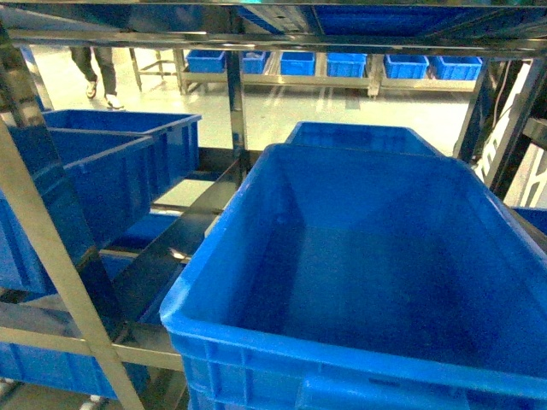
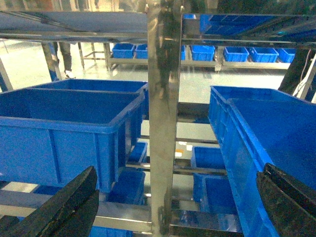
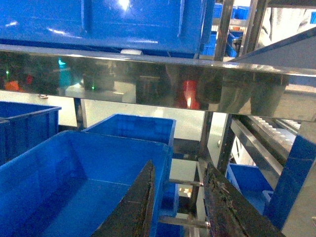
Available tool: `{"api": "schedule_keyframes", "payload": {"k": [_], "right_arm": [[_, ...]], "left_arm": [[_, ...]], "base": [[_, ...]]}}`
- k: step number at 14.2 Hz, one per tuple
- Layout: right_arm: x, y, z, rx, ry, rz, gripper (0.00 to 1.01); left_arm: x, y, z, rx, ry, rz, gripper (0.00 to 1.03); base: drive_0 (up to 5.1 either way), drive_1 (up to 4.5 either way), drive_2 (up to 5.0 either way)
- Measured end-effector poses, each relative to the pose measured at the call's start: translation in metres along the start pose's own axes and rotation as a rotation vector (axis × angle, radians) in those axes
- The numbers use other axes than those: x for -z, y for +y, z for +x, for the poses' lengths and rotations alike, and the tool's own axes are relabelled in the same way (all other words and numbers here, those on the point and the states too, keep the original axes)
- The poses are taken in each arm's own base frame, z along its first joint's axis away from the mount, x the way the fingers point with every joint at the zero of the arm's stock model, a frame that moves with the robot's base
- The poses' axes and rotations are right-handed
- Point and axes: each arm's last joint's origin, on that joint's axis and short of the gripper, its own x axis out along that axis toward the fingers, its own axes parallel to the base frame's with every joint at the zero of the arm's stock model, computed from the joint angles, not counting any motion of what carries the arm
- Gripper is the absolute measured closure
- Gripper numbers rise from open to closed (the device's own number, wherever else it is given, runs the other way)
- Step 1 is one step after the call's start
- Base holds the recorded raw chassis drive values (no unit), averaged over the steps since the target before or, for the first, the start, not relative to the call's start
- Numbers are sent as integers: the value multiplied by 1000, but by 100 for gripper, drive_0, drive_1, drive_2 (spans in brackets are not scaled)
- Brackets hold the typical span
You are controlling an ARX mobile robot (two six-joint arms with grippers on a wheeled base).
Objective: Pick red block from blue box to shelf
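No red block in sight — likely light, stiff, slick; pinch its flat sides. Left gripper (image 2: 173,207) gapes wide; right gripper (image 3: 180,207) narrow, over a dark blue crate (image 3: 74,173).

No text, label, brand or number can be read anywhere. The blue crates (image 1: 367,282) carry unmarked walls. The shelf (image 2: 164,123) shows only reflections.

A large blue crate (image 1: 367,282) fills the shelf (image 1: 51,256) bay, its open top offering clear room from above. A steel upright (image 2: 164,123) stands squarely before the left tool (image 2: 177,197), splitting the passage between crates. A horizontal rail (image 3: 158,74) spans overhead of the right tool (image 3: 180,202), capping the gap above the crate rim.
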Motion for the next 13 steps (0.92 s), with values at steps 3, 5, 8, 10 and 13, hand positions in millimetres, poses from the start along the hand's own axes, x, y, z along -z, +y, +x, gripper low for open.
{"api": "schedule_keyframes", "payload": {"k": [3,5,8,10,13], "right_arm": [[0,0,0,0,4,0,75],[0,0,0,0,3,0,75],[2,0,0,-4,18,0,75],[9,7,4,-62,102,33,75],[7,23,20,-166,143,80,75]], "left_arm": [[0,0,0,0,-1,0,5],[0,0,0,0,-4,0,5],[0,0,0,0,-4,0,5],[0,0,0,0,-5,0,5],[0,0,0,0,-5,0,5]], "base": [[0,0,0],[0,0,0],[0,0,0],[0,0,0],[0,0,0]]}}
